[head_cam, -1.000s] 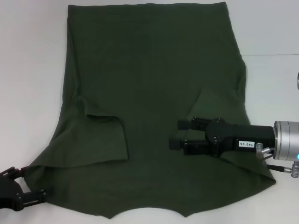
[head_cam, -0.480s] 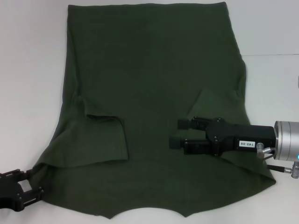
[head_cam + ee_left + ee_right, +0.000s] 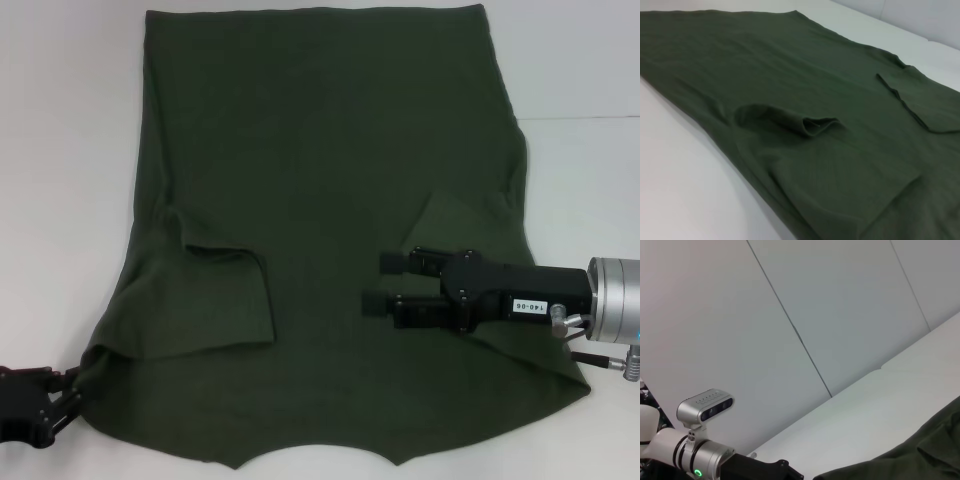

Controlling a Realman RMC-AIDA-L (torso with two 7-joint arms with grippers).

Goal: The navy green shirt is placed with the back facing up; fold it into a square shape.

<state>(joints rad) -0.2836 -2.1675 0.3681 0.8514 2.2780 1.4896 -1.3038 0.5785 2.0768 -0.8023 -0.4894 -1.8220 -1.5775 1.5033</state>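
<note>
- Head view: the navy green shirt (image 3: 320,230) lies spread flat on the white table (image 3: 60,150), both sleeves already folded inward onto the body.
- The right gripper (image 3: 385,283) hovers over the shirt's right part, fingers parted, holding nothing.
- The left gripper (image 3: 60,405) sits at the shirt's near left corner, touching the shoulder edge; whether it has pinched the cloth I cannot tell.
- The knit looks soft, light and limp, so it will sag and crease; corners and hem edges seem the best holds.
</note>
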